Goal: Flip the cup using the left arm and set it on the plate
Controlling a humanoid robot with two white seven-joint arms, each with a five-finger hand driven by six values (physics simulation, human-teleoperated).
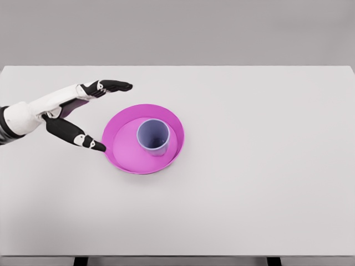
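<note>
White tabletop (pixel 249 183) holds our round magenta plate (pixel 125 158); upright lavender cup (pixel 153 137) stands in it, our left hand (pixel 69 111) spread, empty.

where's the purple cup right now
In the head view the pale purple cup stands upright, mouth up, on the round magenta plate left of the white table's middle, with the open left hand just left of the plate.

A lilac cup (pixel 153 137) stands upright, mouth up, on the round magenta plate (pixel 125 152).
</note>
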